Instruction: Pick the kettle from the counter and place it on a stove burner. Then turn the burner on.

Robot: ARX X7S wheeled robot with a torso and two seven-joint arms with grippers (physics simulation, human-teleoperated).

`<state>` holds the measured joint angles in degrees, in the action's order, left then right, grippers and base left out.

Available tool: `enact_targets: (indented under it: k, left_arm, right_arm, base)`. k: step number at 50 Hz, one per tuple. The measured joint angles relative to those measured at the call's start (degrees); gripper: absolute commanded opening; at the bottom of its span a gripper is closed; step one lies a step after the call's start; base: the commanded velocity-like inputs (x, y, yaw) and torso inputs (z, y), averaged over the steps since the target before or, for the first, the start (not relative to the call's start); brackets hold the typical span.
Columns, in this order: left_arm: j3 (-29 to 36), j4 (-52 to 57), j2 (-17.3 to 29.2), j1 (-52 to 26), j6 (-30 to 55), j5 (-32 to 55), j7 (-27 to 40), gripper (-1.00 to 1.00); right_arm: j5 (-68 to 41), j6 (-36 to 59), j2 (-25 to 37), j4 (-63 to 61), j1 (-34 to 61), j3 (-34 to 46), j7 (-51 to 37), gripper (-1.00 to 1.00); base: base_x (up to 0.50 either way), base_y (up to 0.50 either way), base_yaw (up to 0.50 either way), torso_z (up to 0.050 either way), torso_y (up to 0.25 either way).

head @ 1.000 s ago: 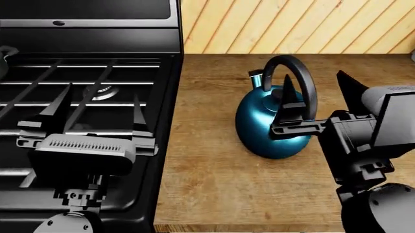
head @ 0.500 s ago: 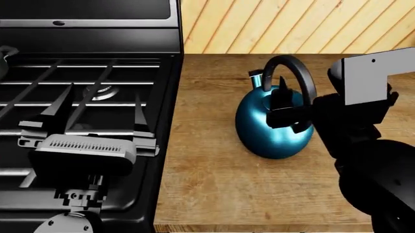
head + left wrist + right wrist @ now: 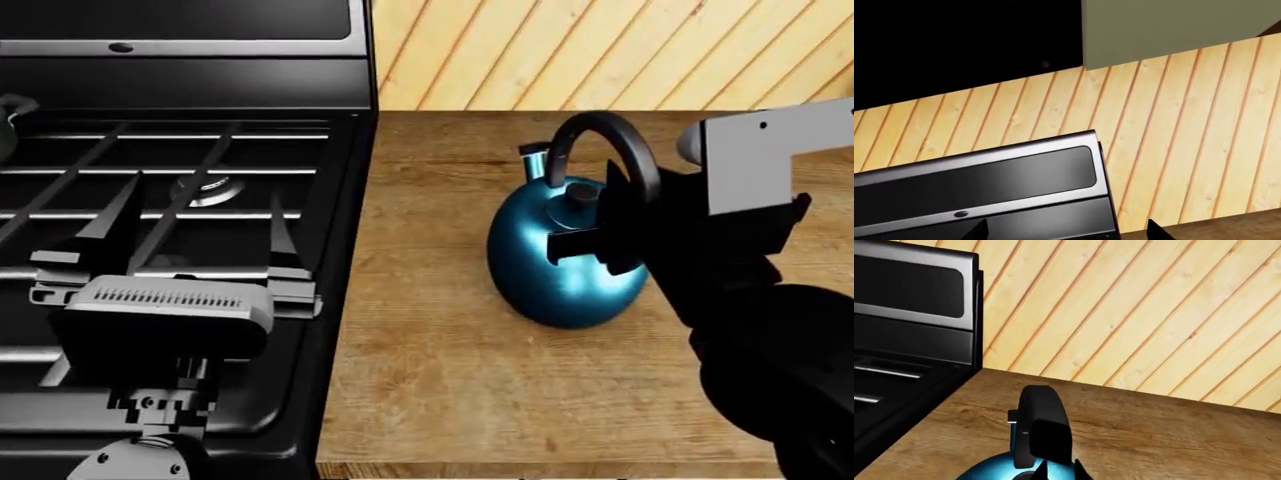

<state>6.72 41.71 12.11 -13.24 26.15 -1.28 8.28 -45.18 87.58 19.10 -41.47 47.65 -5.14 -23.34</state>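
Wood counter (image 3: 441,380) holds the kettle (image 3: 561,265), which sits beside the black stove (image 3: 200,100), well apart from the stove burner (image 3: 214,190). Its round blue body looks shiny and slippery, so the stiff black handle (image 3: 607,135) is the best place to grab. Around that handle, the right gripper (image 3: 614,235) looks narrow, but I cannot tell if it is squeezing, and the left gripper (image 3: 187,235) hangs over the stove with its 2 fingers wide apart.

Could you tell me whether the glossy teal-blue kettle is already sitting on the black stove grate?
No, the teal-blue kettle stands on the wood-grain counter, beside the black range.

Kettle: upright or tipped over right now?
Upright. The kettle sits on the counter, lid knob and arched handle on top.
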Motion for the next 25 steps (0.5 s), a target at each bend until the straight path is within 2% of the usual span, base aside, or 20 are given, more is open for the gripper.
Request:
enact_targets:
  k: [11,25]
  left_arm:
    - [-0.2,0.1,0.3,0.0,0.0,0.4,0.6,1.00]
    - [-1.4,1.7,0.7,-0.2,1.1,1.6,1.2,1.00]
  right_arm:
    - [-3.7,1.0,-0.2,-0.9,4.1,-1.5,-2.7,-1.00]
    - [-13.1,1.8,1.2,0.5,10.7,-2.2,-10.7,-1.00]
  base:
    - [0.00,0.00,0.00,0.000,0.002]
    - [0.00,0.00,0.00,0.000,0.001]
